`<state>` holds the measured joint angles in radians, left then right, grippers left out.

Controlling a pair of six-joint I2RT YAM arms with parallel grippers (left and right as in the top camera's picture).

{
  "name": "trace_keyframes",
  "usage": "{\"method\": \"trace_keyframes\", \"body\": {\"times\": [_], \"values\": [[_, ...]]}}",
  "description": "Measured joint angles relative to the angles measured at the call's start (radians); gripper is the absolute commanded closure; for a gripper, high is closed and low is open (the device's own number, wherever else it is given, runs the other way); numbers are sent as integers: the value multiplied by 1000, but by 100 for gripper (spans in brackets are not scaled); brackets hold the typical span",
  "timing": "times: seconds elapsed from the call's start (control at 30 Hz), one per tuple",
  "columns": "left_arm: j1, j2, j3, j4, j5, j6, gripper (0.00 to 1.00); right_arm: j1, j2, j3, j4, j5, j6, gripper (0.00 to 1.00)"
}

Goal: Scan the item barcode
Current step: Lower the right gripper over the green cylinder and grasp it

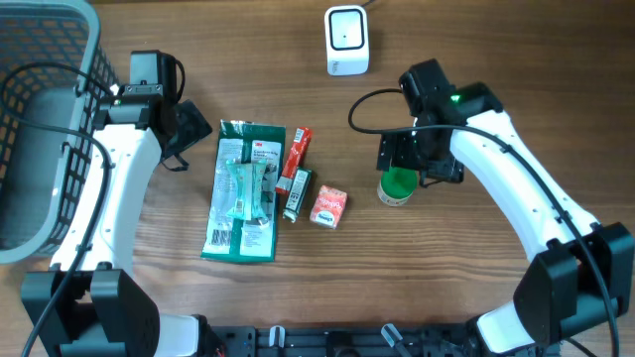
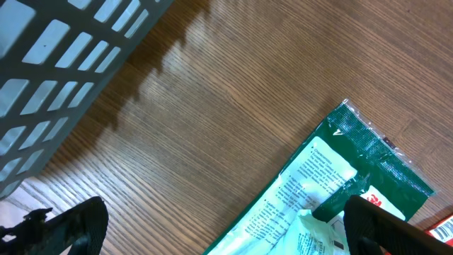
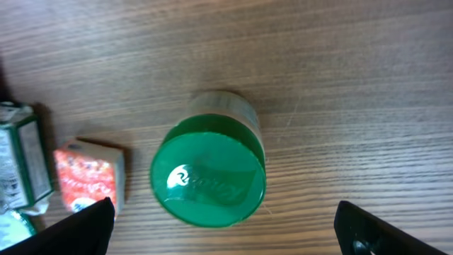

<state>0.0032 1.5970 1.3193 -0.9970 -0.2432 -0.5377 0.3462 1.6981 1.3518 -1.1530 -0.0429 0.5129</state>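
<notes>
On the wooden table (image 1: pixel 476 59) stands a squat jar (image 3: pixel 228 106), embossed green lid (image 3: pixel 207 177).

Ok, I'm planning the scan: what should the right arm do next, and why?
Probably lower the right gripper around the green-lidded jar and close: its jaws stand open either side of the upright jar, nothing held yet.

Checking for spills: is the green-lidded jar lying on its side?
No, the green-lidded jar stands upright, its round lid facing up toward the right wrist camera.
</notes>
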Motion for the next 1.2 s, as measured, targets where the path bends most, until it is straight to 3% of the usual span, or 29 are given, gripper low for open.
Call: {"method": "trace_keyframes", "body": {"times": [0.43, 0.83, 1.2], "values": [[0, 0, 0, -2, 0, 0, 0, 85, 2, -121, 133, 56, 64, 1], [0, 0, 0, -2, 0, 0, 0, 91, 2, -177, 194, 105, 77, 25], [0, 0, 0, -2, 0, 0, 0, 91, 2, -179, 243, 92, -2, 25]]}}
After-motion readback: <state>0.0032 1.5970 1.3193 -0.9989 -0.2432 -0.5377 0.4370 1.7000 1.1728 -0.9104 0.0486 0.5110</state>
